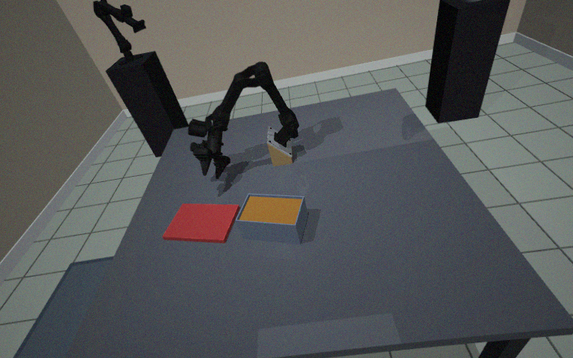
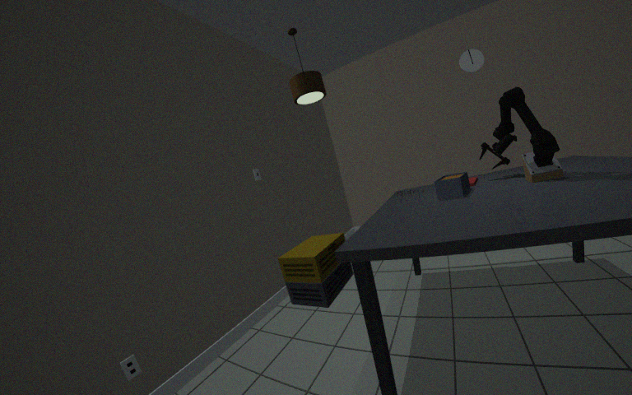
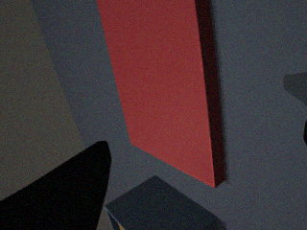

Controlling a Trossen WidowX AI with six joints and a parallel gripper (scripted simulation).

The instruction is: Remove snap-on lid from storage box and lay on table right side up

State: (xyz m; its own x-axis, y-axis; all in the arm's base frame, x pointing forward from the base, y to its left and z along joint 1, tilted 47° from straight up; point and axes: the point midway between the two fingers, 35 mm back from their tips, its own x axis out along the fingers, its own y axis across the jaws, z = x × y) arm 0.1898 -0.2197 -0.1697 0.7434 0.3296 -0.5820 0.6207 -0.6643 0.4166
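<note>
The red lid (image 1: 201,222) (image 2: 473,181) (image 3: 160,86) lies flat on the table (image 1: 359,253), smooth closed face up, with a thin edge all round. The blue-grey storage box (image 1: 270,233) (image 2: 452,189) (image 3: 163,206) stands upright and uncovered beside it, and an orange surface shows inside. In the wrist view a narrow strip of table shows between lid and box. My gripper (image 1: 211,176) (image 2: 487,163) (image 3: 206,139) is wide open and empty. It hangs above the table, on the arm-base side of the lid, touching neither lid nor box.
The arm's base stands on a wooden block (image 1: 280,156) (image 2: 545,174) behind the box. A dark pedestal (image 1: 135,92) with another arm stands beyond the table's far left corner, and another dark pedestal (image 1: 465,63) stands beyond the far right.
</note>
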